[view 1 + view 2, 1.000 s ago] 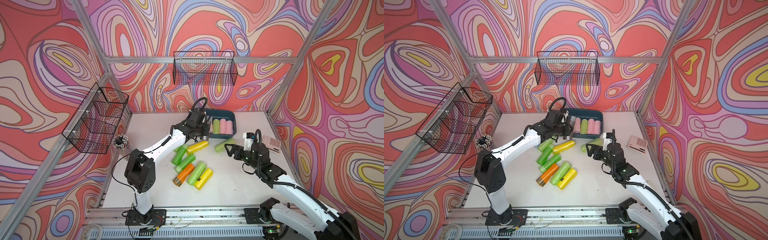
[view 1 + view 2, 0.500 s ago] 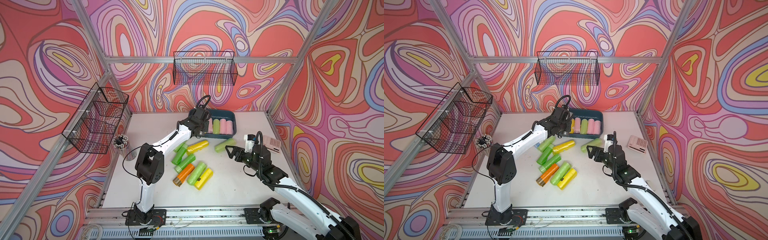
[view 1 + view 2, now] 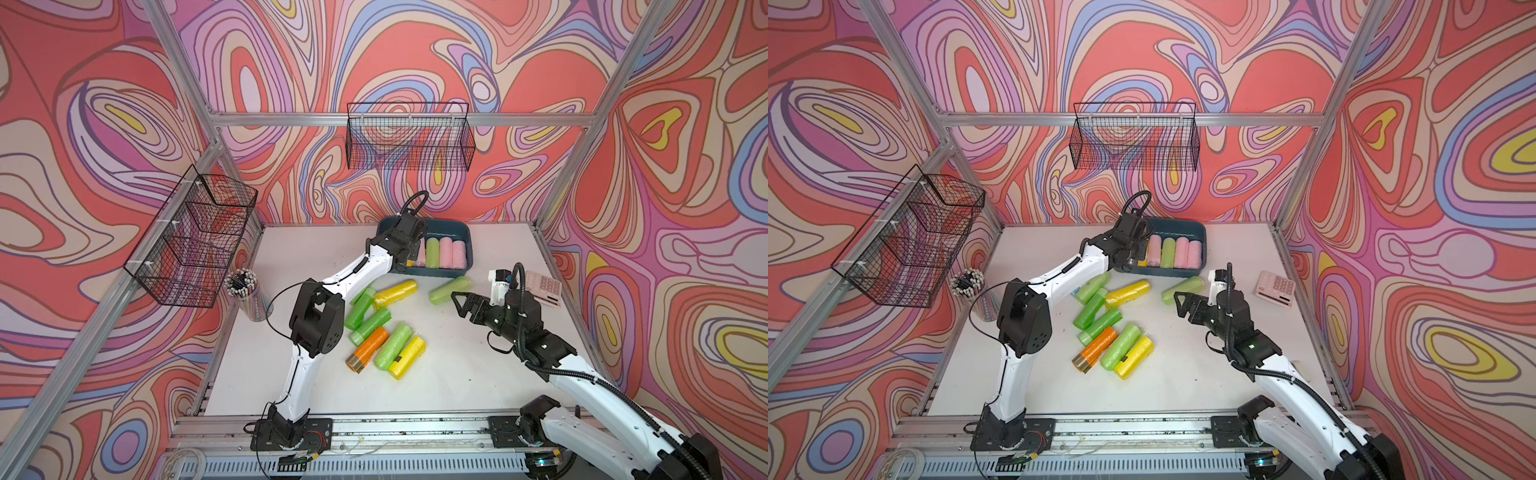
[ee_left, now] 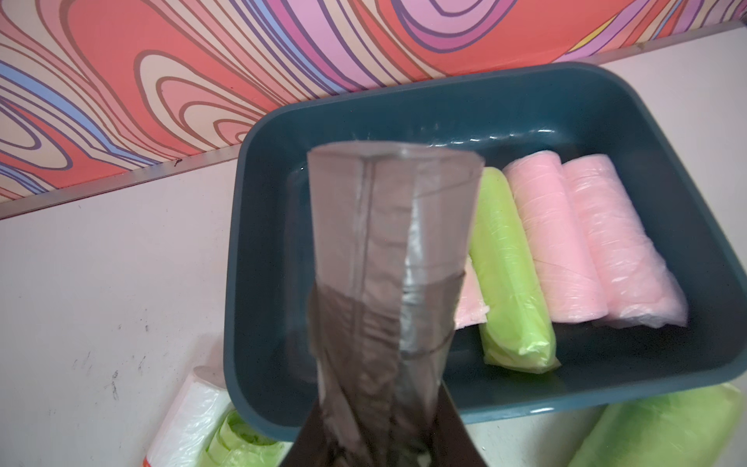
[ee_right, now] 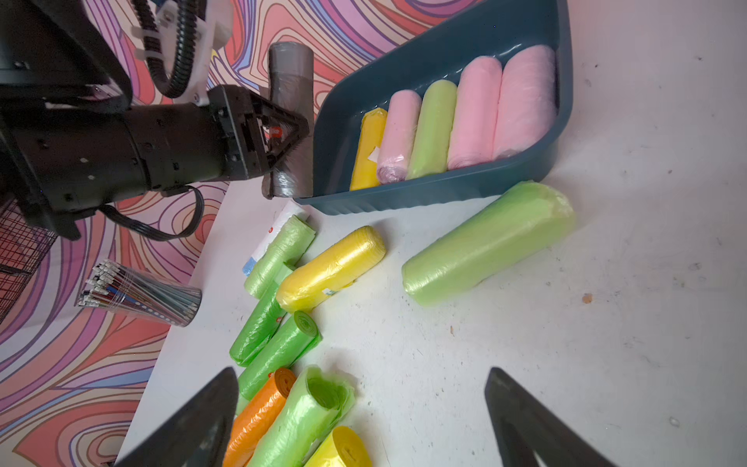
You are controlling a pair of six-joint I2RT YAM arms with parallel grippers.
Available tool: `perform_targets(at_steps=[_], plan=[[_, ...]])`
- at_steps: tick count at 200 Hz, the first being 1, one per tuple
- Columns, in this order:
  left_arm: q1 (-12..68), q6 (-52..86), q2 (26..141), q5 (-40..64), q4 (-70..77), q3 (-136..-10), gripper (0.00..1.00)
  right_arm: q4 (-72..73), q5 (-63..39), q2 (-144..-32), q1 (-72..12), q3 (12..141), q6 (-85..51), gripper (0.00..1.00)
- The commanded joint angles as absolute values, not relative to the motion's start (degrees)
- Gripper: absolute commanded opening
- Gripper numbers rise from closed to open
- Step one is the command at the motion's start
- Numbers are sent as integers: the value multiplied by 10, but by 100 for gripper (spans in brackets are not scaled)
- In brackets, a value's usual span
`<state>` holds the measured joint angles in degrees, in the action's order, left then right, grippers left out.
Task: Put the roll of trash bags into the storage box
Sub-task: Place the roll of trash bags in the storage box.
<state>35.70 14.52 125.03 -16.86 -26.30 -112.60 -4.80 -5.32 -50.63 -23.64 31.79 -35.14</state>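
The left gripper (image 5: 297,133) is clamped on the grey roll of trash bags (image 4: 384,242), its fingers pinching the roll near the middle so its length sticks out on both sides of them. In both top views the left arm reaches up to the middle of the frame and its wrist covers the left end of the storage box (image 3: 436,272), hiding the roll there. The left wrist view shows the roll over the bare part of the tub, beside the rolls already inside. Whether it touches the floor or rim of the box I cannot tell.

Five rolls lie side by side in the box: a yellow roll (image 5: 368,149), a pink roll (image 5: 398,133), a green roll (image 5: 430,129) and two more pink rolls (image 5: 497,105).

The right gripper (image 3: 457,303) hangs right of centre in both top views, jaws spread wide and holding nothing. A pale green roll (image 3: 449,289) lies on the table just beside it, below the box. A heap of green, yellow and orange rolls (image 3: 382,324) sits at the middle of the frame. A cup of pens (image 3: 245,291) stands at the left, and a pink calculator (image 3: 544,287) lies at the right
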Motion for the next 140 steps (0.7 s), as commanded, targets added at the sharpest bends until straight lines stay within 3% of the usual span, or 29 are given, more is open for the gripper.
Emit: perform_targets(at_steps=[1, 140], plan=[[346, 130, 1262, -180, -278, -1155, 11, -61, -41, -498, -233, 319, -356, 97], [321, 95, 1368, -155, -309, -1276, 11, -73, -34, -496, -234, 318, -364, 97]])
